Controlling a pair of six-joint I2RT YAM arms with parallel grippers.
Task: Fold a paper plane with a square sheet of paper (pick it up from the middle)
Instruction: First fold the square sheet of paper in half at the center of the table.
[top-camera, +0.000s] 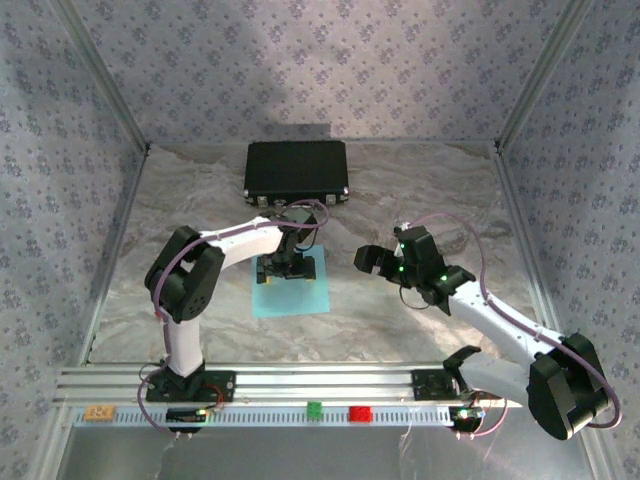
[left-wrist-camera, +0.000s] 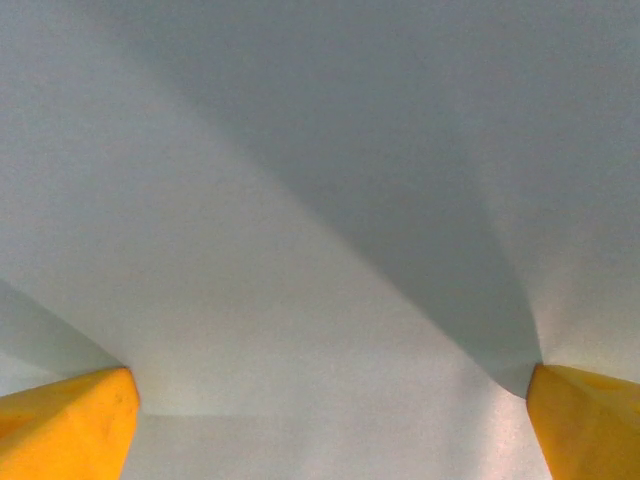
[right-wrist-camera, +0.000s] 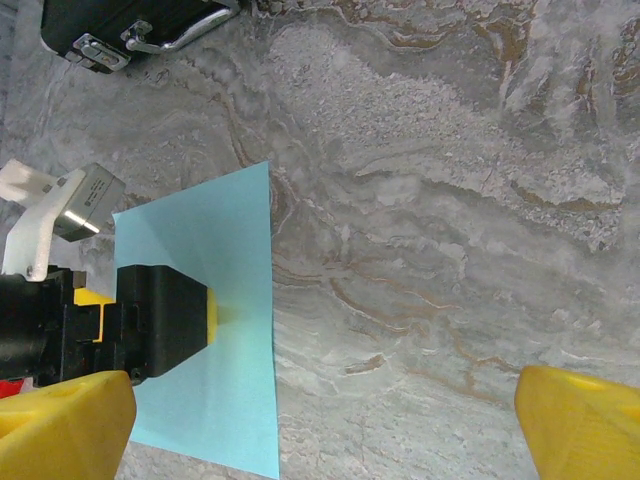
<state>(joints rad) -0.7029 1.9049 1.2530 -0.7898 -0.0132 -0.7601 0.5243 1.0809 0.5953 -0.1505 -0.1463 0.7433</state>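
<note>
paper: light-blue square, lying flat on the bench, no folds that I can see. Sits just in front of the case, apart from it, roughly mid-bench and closer to the left arm.
left pincer: pointing straight down over the paper's far half, wide apart, nothing gripped. In the wrist cam the two yellow tips sit at the bottom corners w/ paper all across between them. Shadows run right up to the tips, so they look to be down on the sheet.
same from right wrist cam: left pincer comes in from the left edge, yellow tip against the paper about mid-sheet.
right pincer: also spread wide and empty, up over bare bench to the right of the paper, not touching it. Its yellow fingertips frame the bottom corners of its own cam.
case: black, rectangular, at the back of the bench, latches + handle facing the arms.
misc: small red block and green block on the rail at the near edge, between the arm bases.
</note>
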